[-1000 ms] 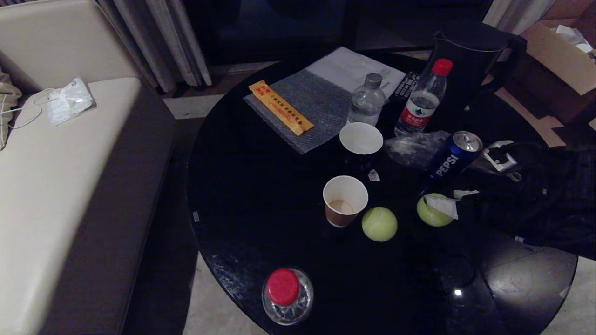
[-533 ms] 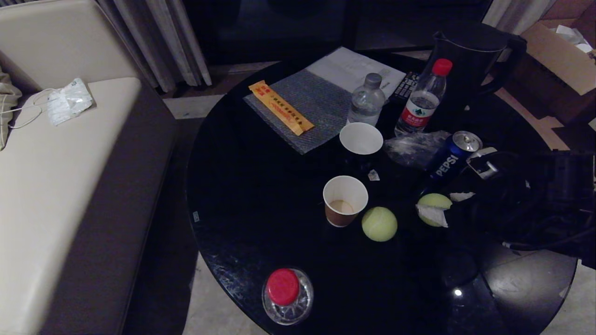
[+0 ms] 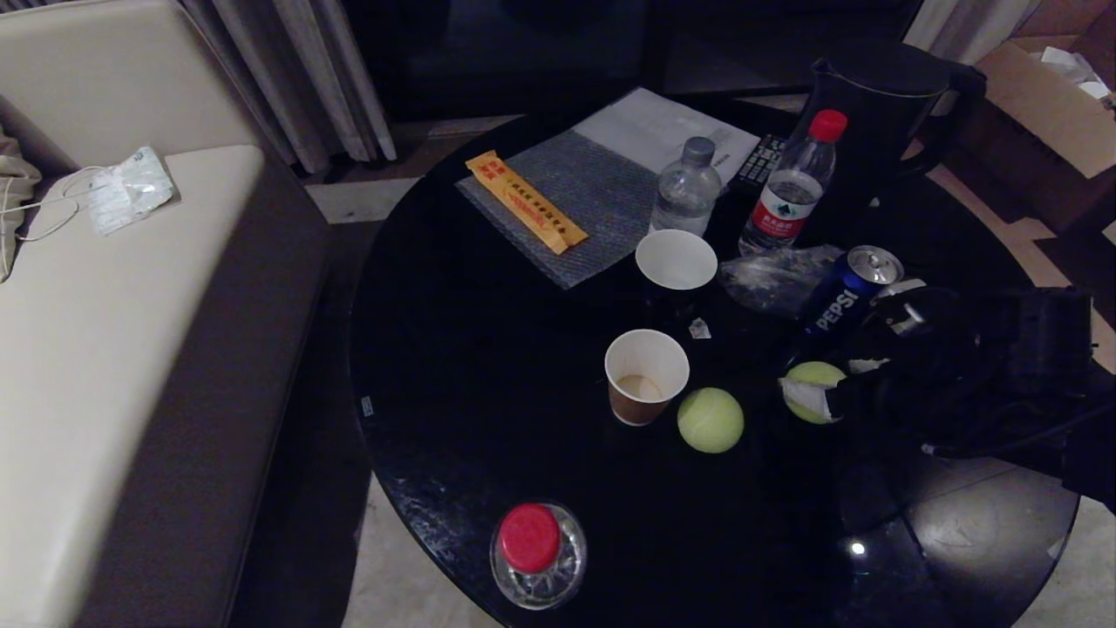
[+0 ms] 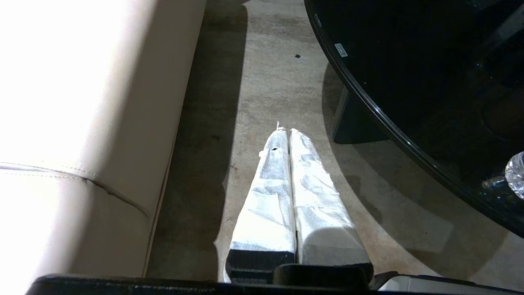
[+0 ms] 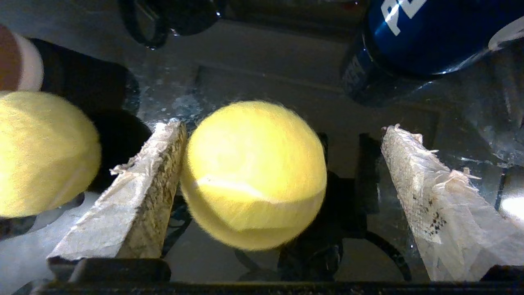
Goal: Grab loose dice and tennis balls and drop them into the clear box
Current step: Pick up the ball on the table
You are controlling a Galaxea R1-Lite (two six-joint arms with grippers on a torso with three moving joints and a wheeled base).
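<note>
The room is dim. A round black shiny table [image 3: 488, 392] stands in the middle. A big cream sofa [image 3: 113, 349] sits on the left, close beside it. Grey curtains [image 3: 296, 78] hang behind the sofa. The floor [image 4: 270, 82] is pale and stony. A brown cardboard box [image 3: 1046, 105] sits in the far right corner.

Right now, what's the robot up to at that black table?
The right tool is open and set around a fuzzy yellow-green tennis ball on the round black glass table, beside a blue Pepsi can. One finger is next to the ball; the other stands clear, so nothing is gripped yet. A second tennis ball sits by a brown paper cup. The left tool hangs shut over the floor. No clear box or dice are visible.
</note>
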